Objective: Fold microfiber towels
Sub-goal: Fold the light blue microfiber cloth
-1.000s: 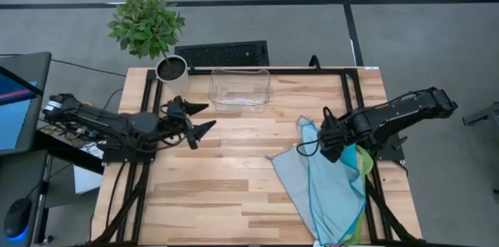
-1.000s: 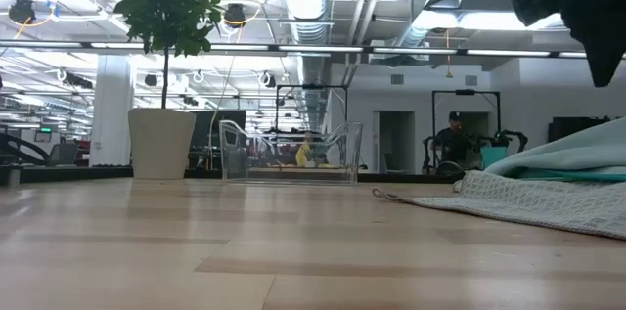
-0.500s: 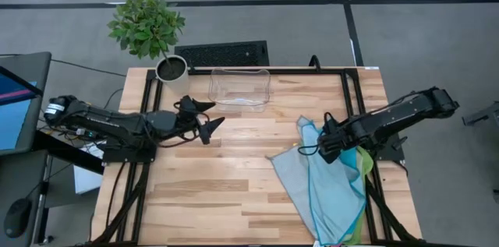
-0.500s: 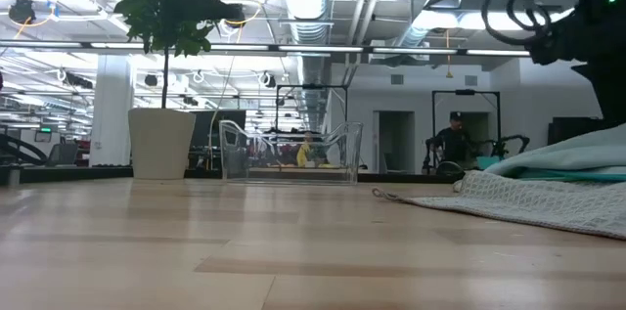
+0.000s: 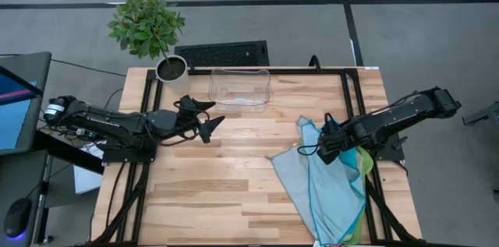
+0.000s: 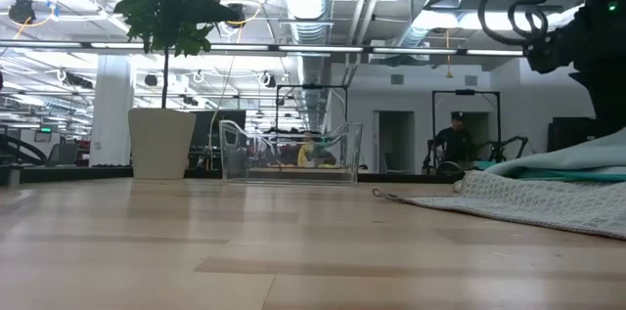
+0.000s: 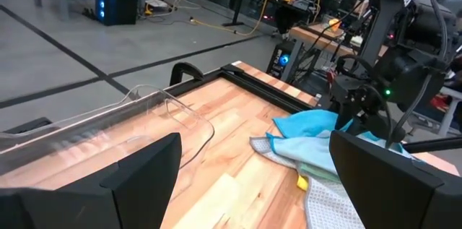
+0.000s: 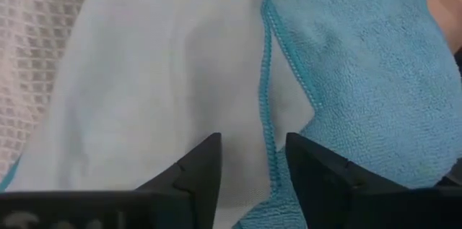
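On towel pile (image 5: 331, 188), right gripper (image 5: 324, 149) part-open, grasp unclear; left gripper (image 5: 209, 118) spread wide, empty; lower towels hidden.

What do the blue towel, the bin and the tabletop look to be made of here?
Blue towel: soft cloth, probably microfiber; fuzzy looped nap and a stitched edge show in the right wrist view.
Bin: clear, glossy, likely plastic; the wood shows through its walls.
Tabletop: light wood planks with visible grain and a smooth, slightly shiny finish.
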